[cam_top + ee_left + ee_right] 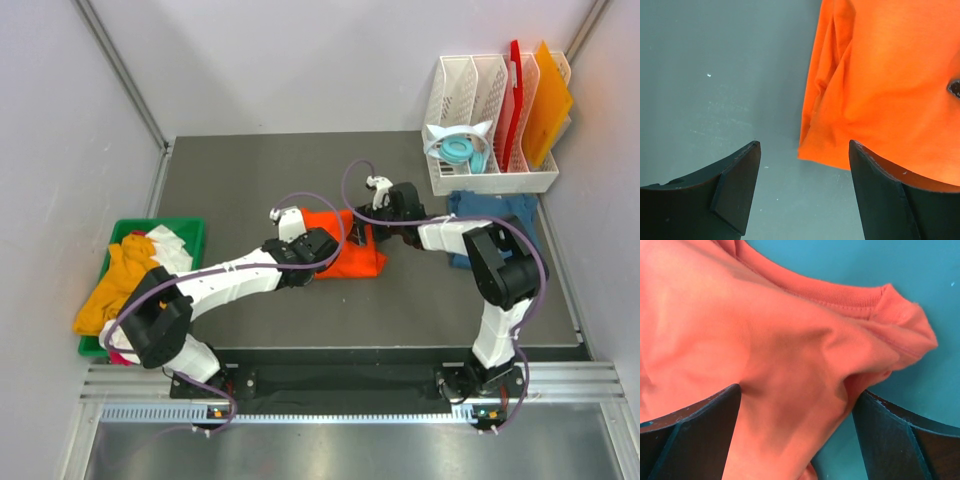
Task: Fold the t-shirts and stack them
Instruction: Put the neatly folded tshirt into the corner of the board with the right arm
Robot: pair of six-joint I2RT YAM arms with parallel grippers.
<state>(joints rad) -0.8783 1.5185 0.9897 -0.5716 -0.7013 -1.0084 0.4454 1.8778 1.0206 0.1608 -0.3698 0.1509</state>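
You have nothing to read in any of the three views. The orange t-shirt (358, 260) shows plain cloth with no print or tag, and the white rack (450, 95) and green bin (192, 226) show no legible lettering.
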